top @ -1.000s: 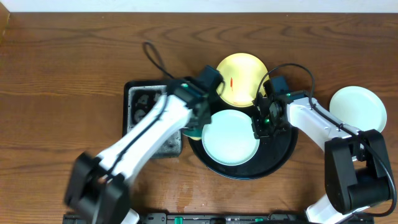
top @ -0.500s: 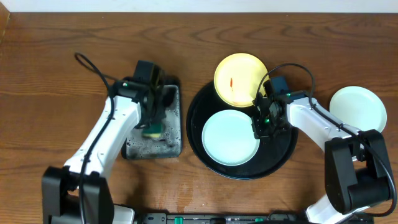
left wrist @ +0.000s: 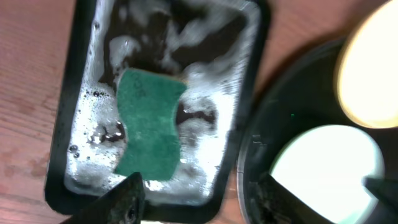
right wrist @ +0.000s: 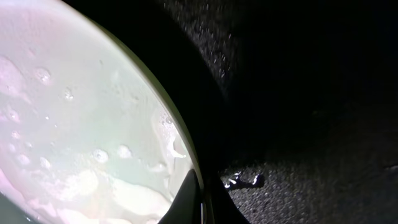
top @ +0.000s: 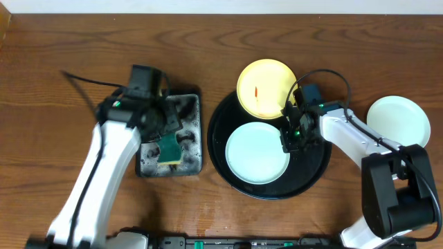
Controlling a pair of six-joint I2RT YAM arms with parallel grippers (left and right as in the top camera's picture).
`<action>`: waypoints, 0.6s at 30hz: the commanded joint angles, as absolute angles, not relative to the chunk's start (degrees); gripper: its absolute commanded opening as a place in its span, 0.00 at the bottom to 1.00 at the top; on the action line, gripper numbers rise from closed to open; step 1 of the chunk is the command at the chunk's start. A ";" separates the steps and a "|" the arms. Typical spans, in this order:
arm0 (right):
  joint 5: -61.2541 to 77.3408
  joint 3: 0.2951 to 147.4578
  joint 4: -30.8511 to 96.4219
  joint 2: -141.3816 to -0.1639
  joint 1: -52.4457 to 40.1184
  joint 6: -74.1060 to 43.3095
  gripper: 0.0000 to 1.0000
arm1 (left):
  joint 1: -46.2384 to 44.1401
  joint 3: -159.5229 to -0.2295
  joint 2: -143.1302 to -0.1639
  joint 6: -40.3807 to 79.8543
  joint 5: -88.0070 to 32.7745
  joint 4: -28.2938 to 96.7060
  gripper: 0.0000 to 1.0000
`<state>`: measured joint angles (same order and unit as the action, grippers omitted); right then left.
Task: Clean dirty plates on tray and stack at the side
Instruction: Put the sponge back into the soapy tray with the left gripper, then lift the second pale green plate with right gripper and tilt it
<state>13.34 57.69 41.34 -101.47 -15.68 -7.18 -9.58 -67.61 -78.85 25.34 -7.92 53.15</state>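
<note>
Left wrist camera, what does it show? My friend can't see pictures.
A green sponge lies in a soapy black rectangular tray. To its right sits a round black tray holding a pale green plate, with a yellow plate at the frame's edge.

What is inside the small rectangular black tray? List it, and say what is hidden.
A green sponge lies flat in the rectangular tray, with white soapy foam around it. Whatever is beneath the sponge is covered and cannot be seen.

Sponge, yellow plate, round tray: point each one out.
Sponge (left wrist: pixel 149 130), left wrist view, middle of its green face.
Yellow plate (top: pixel 270 83), overhead view, its centre.
Round tray (top: pixel 311 166), overhead view, bare floor, lower right.
</note>
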 commanded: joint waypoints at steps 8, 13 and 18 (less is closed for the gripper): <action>10.76 63.61 38.98 -88.53 -16.25 -6.37 0.01 | -9.39 -69.19 -58.94 25.10 -10.04 59.66 0.69; 10.79 67.53 39.20 -87.53 -18.76 -7.53 0.01 | -9.39 -69.19 -54.96 25.10 -10.04 61.49 0.79; 9.89 69.45 33.91 -87.61 -24.56 -10.02 0.01 | -9.39 -69.19 -54.22 25.10 -10.04 61.49 0.80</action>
